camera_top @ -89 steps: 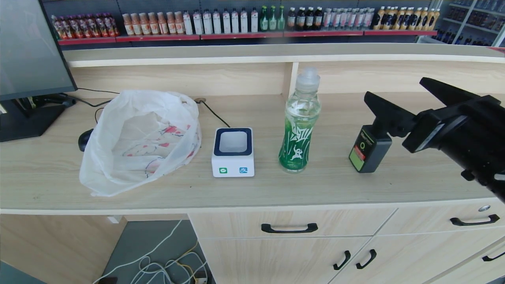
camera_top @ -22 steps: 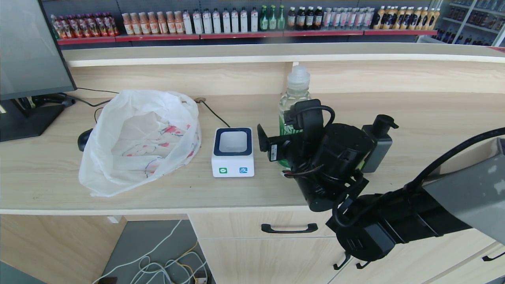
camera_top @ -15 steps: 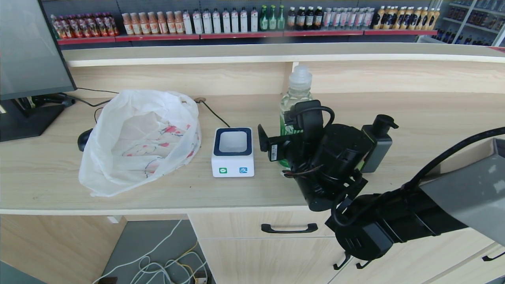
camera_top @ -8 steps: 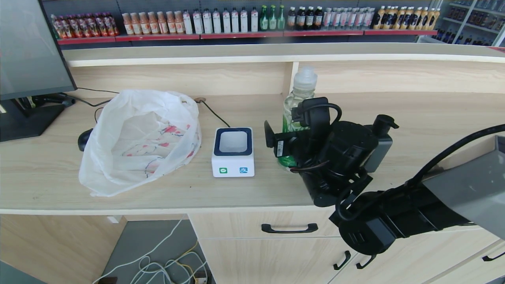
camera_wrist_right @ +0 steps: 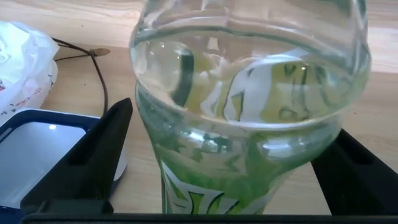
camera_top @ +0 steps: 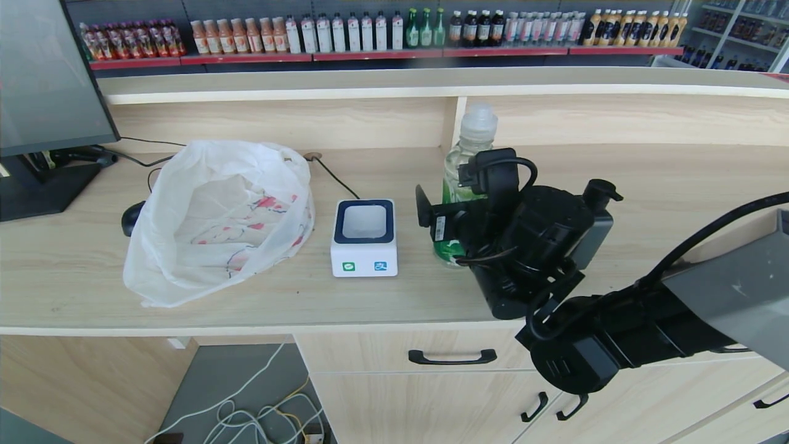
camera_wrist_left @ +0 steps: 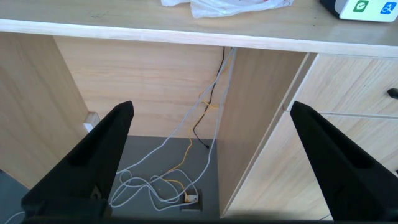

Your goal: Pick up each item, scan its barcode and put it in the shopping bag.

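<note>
Both fingers (camera_wrist_right: 93,162) of my right claw (camera_wrist_right: 227,134) are open on either side of the green-labelled drink bottle (camera_top: 478,120), which is mid-counter (camera_top: 74,277), just right of the white scanner (camera_top: 364,237). I'd grip it, lift straight up before swinging over, keep the bottle upright, and turn the label's barcode toward the scanner window. The shopping bag (camera_top: 216,216) waits beyond, toward the counter's left end. My left claw (camera_wrist_left: 211,107) hangs spread wide out past the counter's front edge. Compared with 1.5 s ago, the bottle cap and wrist sit slightly farther from the scanner.
</note>
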`<state>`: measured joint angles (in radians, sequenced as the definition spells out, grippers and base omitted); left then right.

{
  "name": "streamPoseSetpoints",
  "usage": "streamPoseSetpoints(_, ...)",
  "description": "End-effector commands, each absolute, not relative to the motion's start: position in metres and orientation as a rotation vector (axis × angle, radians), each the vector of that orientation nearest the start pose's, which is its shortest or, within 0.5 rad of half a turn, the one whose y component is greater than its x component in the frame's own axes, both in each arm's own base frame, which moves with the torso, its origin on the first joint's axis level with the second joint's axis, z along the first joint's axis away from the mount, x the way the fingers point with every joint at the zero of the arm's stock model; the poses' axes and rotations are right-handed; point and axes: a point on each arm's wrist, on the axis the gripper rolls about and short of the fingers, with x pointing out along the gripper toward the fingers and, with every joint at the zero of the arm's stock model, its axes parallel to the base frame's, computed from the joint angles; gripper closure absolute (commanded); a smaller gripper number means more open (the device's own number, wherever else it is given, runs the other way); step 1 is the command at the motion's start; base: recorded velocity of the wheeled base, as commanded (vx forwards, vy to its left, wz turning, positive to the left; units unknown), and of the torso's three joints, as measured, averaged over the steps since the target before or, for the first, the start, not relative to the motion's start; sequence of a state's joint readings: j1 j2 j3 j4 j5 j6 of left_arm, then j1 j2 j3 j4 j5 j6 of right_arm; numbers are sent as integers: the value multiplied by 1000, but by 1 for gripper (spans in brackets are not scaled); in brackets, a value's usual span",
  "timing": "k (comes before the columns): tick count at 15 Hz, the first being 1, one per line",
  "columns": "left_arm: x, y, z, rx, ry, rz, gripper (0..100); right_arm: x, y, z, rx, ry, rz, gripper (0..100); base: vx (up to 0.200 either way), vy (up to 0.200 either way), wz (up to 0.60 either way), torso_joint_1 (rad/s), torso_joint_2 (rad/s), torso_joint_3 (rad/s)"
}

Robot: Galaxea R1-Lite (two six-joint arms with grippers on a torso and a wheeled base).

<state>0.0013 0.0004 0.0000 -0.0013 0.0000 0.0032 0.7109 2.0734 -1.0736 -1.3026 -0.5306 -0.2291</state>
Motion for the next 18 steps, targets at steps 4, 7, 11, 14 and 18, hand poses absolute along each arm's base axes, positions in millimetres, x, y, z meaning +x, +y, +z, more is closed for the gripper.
streamPoseSetpoints(4, -23, 0, 76, 3, -2, 2, 0, 314, 244, 188, -56, -270, 137, 0, 0, 0, 0, 0, 0, 0)
streamPoseSetpoints(7, -23, 0, 76, 3, -2, 2, 0, 317, 247, 196, -37, -301, 140, 0, 0, 0, 0, 0, 0, 0)
streamPoseSetpoints(11, -23, 0, 76, 3, -2, 2, 0, 319, 246, 196, -38, -303, 139, 0, 0, 0, 0, 0, 0, 0)
streamPoseSetpoints(14, -23, 0, 76, 3, -2, 2, 0, 319, 246, 195, -36, -302, 139, 0, 0, 0, 0, 0, 0, 0)
streamPoseSetpoints(18, -23, 0, 76, 3, -2, 2, 0, 318, 245, 197, -21, -322, 137, 100, 0, 0, 0, 0, 0, 0)
